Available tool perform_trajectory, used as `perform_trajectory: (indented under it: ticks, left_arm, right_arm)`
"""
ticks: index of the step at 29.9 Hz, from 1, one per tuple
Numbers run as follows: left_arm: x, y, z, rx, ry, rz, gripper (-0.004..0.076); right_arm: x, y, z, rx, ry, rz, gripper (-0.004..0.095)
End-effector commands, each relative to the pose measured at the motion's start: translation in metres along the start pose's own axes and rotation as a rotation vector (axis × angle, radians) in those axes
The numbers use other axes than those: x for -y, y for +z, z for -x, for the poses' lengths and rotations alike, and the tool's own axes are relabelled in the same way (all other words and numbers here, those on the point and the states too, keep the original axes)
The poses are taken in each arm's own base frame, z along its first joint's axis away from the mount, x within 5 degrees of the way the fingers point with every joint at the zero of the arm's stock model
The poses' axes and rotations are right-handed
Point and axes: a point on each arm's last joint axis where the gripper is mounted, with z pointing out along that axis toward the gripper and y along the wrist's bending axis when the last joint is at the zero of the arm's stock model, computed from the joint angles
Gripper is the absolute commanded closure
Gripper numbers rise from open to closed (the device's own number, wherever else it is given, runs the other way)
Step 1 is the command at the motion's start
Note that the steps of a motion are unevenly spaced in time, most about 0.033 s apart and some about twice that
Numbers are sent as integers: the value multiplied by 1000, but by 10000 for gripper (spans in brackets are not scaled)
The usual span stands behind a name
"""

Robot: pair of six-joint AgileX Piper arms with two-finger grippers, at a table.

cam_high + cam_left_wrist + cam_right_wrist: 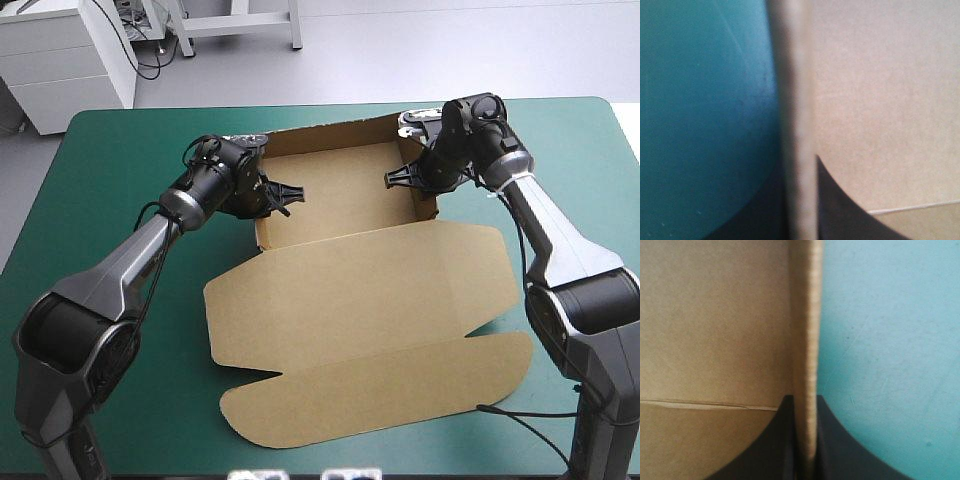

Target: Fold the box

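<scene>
The brown box stands as an open tray at the back of the teal-green table, its walls raised and its lid lying flat toward the front. My left gripper is shut on the tray's left wall. In the left wrist view that wall's edge runs up between the black fingers, with the tray's floor on one side and the cover on the other. My right gripper is shut on the right wall. Its edge stands between the fingers in the right wrist view.
The flat lid and its front flap cover the middle and front of the table. Bare teal-green cover lies to the left and at the far right. Both arms reach in over the table's sides.
</scene>
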Motion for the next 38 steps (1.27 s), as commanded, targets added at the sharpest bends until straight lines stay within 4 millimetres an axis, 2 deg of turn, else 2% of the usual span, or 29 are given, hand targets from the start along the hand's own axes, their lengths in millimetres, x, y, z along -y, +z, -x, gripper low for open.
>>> perform_trajectory:
  ticks: [1, 12, 21, 24, 28, 34, 36, 38]
  left_arm:
    - [-11, -25, 14, 76, -12, -38, 731]
    - [-13, -12, 18, 88, -8, -21, 731]
    - [-13, -2, 13, 17, 20, -9, 724]
    - [-14, 0, 11, -4, 85, 3, 692]
    - [-14, 0, 12, -2, 90, 2, 587]
    - [-14, 0, 13, 18, 118, 9, 318]
    - [-15, -1, 16, 35, 127, 19, 272]
    - [-16, -6, 20, 61, 137, 33, 266]
  right_arm:
    - [14, -22, 3, 58, 6, -42, 927]
    - [19, -2, 4, 15, 28, -45, 927]
    - [19, 4, 5, 3, 29, -47, 901]
    - [19, 4, 5, 3, 18, -47, 827]
    - [19, 4, 5, 3, 17, -47, 685]
    - [19, 4, 6, 15, 6, -47, 373]
    - [19, 3, 8, 41, 4, -46, 291]
    - [19, 1, 12, 73, 3, -45, 254]
